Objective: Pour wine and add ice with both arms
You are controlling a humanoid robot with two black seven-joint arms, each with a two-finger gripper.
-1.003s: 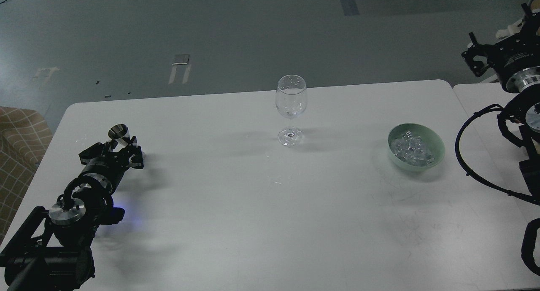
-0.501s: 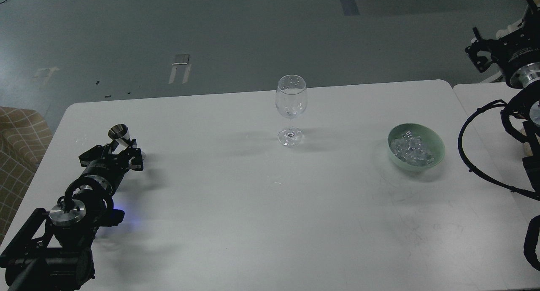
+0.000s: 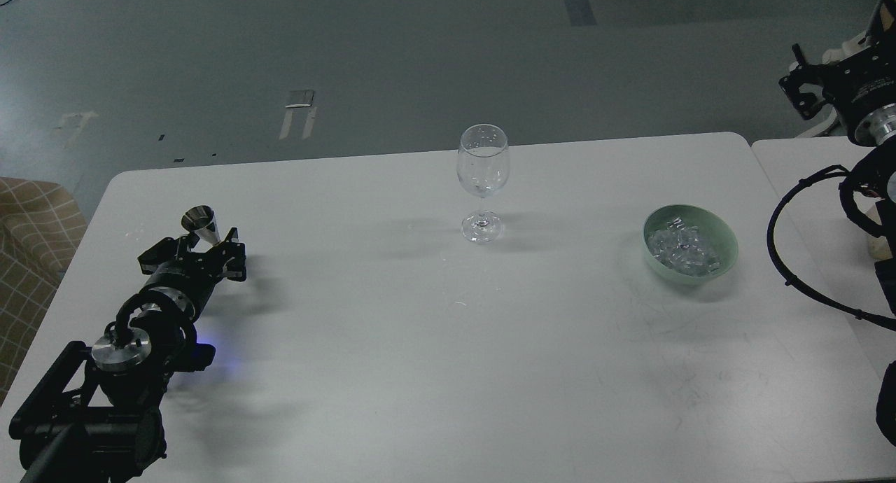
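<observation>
A clear stemmed wine glass stands upright at the table's far middle. A pale green bowl at the right holds a heap of clear ice cubes. My left gripper is near the table's left edge. It is closed around the lower part of a small silver metal measuring cup, whose open mouth points up. My right gripper is raised at the far right, beyond the table's corner. It is dark and small, with its fingers open.
The white table has a second white table butted against its right side. A checked seat stands left of the table. My right arm's black cable loops over the right edge.
My left gripper and the metal cup have shifted slightly right. My right gripper has moved further right and a little up, away from the table.
</observation>
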